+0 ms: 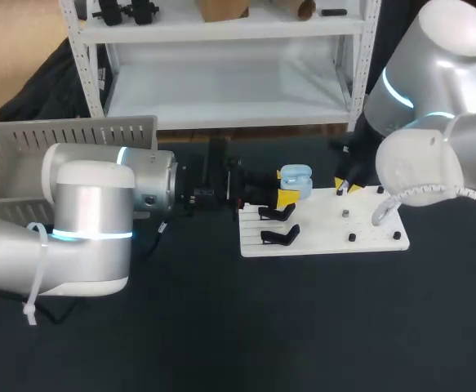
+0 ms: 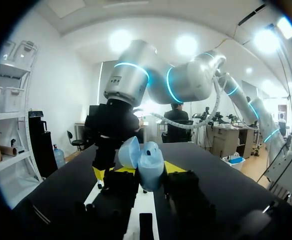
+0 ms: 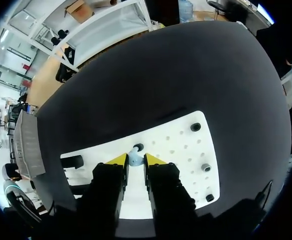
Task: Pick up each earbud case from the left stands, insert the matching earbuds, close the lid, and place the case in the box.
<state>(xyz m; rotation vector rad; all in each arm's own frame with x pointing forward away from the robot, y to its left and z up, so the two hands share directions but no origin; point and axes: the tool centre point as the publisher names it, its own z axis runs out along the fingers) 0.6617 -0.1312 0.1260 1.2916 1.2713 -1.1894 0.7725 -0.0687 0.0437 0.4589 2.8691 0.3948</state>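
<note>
My left jaws pinch the light blue earbud case [image 2: 151, 160], its lid open, just above the white board [image 1: 319, 237] on the bench [image 1: 303, 327]. My right jaws pinch a small blue earbud [image 3: 134, 158] over that board. The grey box [image 1: 25, 155] sits far back on my left.

The earbud case [image 1: 295, 181] and the earbud [image 3: 134, 159] are pale blue, the board [image 1: 327, 230] white with black stands [image 1: 280, 237], the counter [image 1: 221, 327] black.
</note>
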